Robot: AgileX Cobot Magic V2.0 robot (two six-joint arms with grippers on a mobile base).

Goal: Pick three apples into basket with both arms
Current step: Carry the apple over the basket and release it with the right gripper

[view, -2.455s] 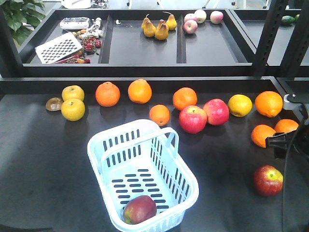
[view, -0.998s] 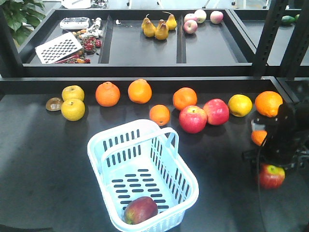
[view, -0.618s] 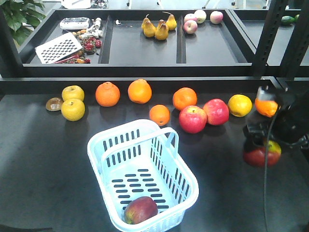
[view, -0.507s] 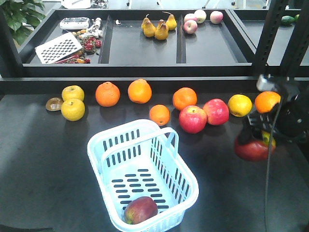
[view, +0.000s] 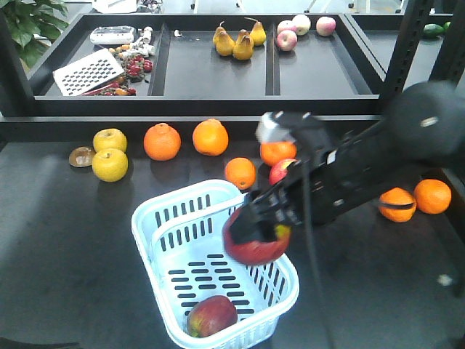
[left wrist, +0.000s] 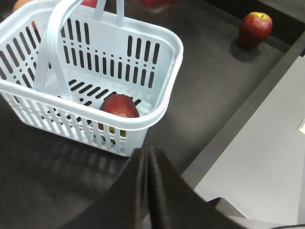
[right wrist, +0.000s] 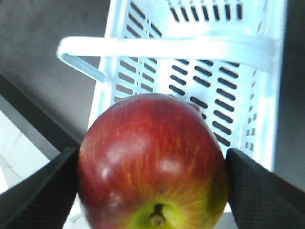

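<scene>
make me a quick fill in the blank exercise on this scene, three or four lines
The dark red apple hanging over the basket is gripped by the ____ gripper.
Exactly ____ apple already lies inside the basket.
Another dark red apple rests on the table, ____ the basket.
The yellow fruits in the back tray are ____.
Missing words: right; one; outside; pears

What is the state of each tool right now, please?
Left tool: closed, holding nothing.
Right tool: closed on an apple, above the basket.
</scene>
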